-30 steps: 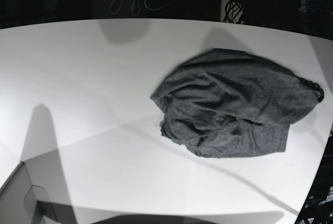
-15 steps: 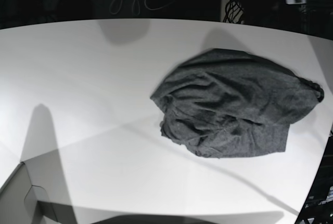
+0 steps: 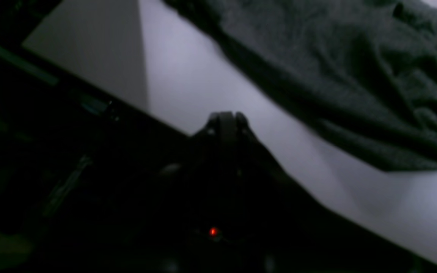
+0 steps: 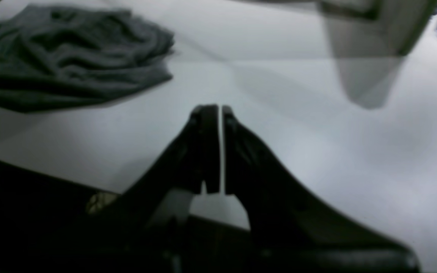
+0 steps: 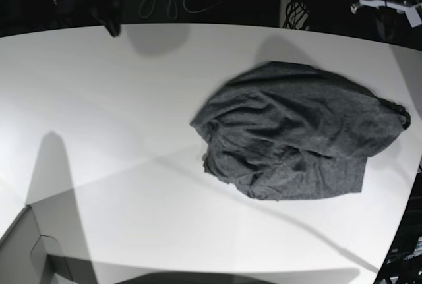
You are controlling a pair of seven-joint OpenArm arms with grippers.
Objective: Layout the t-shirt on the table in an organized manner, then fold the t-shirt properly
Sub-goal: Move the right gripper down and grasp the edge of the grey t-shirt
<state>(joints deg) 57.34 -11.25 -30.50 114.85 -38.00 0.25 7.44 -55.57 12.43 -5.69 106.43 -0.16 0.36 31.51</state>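
Base view showed a grey box corner (image 5: 30,248) nearest, at the front left of the broad white curved-edged desk (image 5: 119,119). Farther back and to the right, the dark charcoal heather-grey knit t-shirt (image 5: 297,132) lay bunched and wrinkled on the desk. At the far edge, my right hand (image 4: 219,108) and my left hand (image 3: 226,115) hovered closed, empty, apart from the cloth.
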